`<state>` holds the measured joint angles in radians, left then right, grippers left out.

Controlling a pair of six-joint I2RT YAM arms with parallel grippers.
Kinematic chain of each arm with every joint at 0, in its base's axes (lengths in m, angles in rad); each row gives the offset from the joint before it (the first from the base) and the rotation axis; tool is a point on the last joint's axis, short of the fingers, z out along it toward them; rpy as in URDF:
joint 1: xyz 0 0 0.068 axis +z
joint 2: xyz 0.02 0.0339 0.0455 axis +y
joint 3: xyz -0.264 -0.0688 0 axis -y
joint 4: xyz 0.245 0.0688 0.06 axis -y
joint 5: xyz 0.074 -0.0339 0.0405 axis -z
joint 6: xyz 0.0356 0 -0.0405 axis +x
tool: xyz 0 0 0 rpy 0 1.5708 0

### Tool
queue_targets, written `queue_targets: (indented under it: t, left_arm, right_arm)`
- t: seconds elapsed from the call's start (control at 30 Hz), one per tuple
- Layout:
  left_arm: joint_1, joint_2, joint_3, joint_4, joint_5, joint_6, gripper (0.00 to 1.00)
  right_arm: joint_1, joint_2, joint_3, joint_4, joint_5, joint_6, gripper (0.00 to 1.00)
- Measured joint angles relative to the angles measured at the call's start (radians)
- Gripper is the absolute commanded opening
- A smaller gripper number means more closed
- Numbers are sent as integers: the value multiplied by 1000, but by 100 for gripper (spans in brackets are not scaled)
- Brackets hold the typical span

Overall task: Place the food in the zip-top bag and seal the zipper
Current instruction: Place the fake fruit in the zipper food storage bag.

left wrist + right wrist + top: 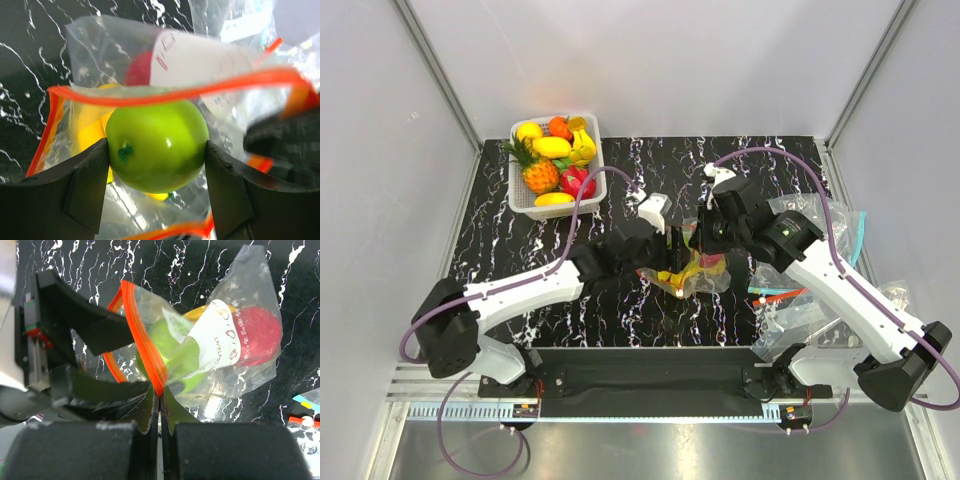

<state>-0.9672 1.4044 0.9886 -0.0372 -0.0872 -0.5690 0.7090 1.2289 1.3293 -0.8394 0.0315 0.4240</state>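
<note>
A clear bag (715, 278) is held open on a black table (520, 260).
Above: the table is shiny with white squiggly lines; plain white walls (650, 60) stand around it. Left wrist: the left gripper (157, 167) squeezes a smooth round green apple (157, 135) between its fingers, right at the orange zipper (150, 97). Right wrist: the right gripper (160, 407) pinches the zipper tight; a red apple (260, 335) lies past its fingertips inside the crinkly bag.
</note>
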Motion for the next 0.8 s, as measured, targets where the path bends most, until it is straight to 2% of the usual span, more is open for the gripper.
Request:
queue_targets:
  t: [0.33,0.43,0.57,0.6,0.7,0.73,0.8]
  left_arm:
    - [-1,86,27,80,-106,42,40]
    - [-1,127,27,124,-147,51,44]
    - [-2,193,53,164,-181,53,61]
    - [-2,203,62,166,-183,53,73]
    - [-4,205,65,169,-187,50,85]
    - [-4,203,60,179,-187,51,92]
    - [-4,185,34,200,-189,54,96]
  right_arm:
    - [0,-20,0,-3,-26,2,0]
    - [0,-23,0,-4,-27,3,0]
    - [0,-24,0,-13,-25,2,0]
    - [0,-24,0,-16,-24,3,0]
    - [0,-34,0,-22,-17,3,0]
    - [0,-40,0,-23,-13,3,0]
    - [0,-55,-1,-23,-5,3,0]
